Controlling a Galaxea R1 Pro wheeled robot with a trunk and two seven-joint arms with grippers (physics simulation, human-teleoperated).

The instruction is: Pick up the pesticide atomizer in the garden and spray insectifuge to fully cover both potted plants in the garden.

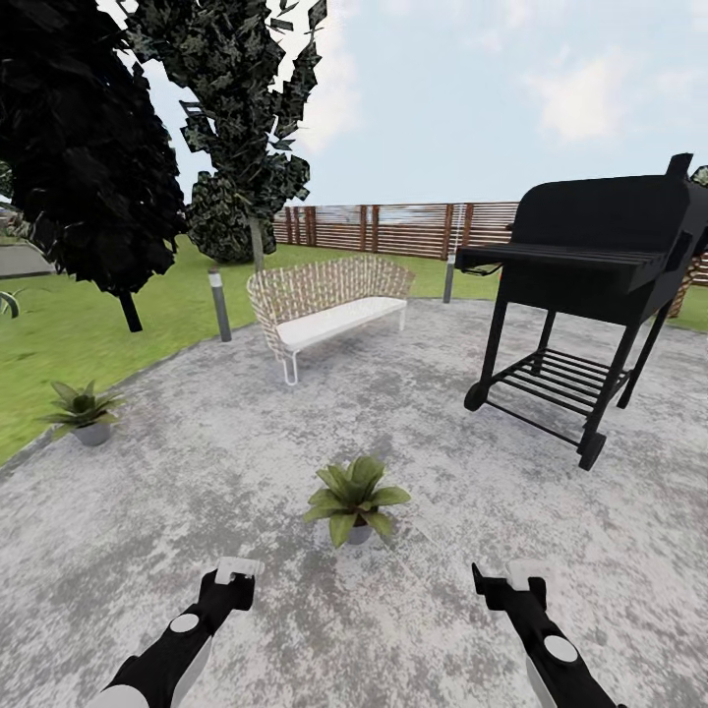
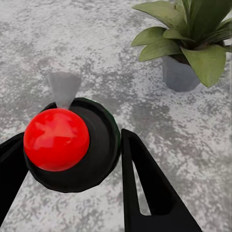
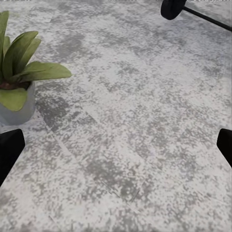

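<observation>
You have open patio all around you: mottled grey stone runs from your arms out to the wicker bench and the black grill. The stone's curved edge meets the lawn on your left, where one short grey post stands near the rim. The slat fence closes the far side, with dark trees on the left.

One potted plant sits on the stone straight ahead, between your two arms and a little beyond them. The other plant stands well off to your left, right at the patio's edge beside the grass.

Your left gripper is closed around the atomizer: in the left wrist view the dark round body with its red cap sits between the two black fingers, the whitish nozzle sticking out past it toward the stone. The nearer plant shows in that view close ahead of the bottle, apart from it.

Your right gripper stands wide with nothing between its fingers; you see only the finger tips at the frame's two sides, bare stone between them. That view also gives you the near plant's grey pot off to one side and a grill wheel further out.

From the head view the atomizer is barely visible at the left gripper; the wrist view tells you it is held
</observation>
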